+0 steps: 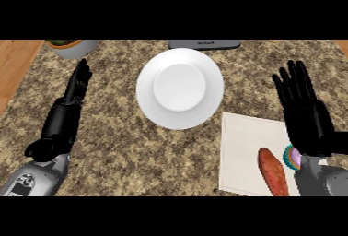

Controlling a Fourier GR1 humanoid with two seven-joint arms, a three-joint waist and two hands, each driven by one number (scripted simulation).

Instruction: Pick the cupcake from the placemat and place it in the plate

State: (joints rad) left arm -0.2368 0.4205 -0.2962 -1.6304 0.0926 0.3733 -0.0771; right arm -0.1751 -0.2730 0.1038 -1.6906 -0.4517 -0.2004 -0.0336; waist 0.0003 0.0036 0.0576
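A white plate lies on the granite counter at the upper middle. At the lower right is a pale placemat. The cupcake shows only as a teal and pink sliver at the placemat's right side, mostly hidden behind my right wrist. My right hand is open with its fingers straight and pointing away, above the placemat's far right corner and apart from the cupcake. My left hand is open at the left of the plate, fingers straight, holding nothing.
A reddish-orange sweet potato lies on the placemat beside the cupcake. A grey pot with a plant stands at the back left. A dark appliance sits behind the plate. A wooden surface borders the counter's left.
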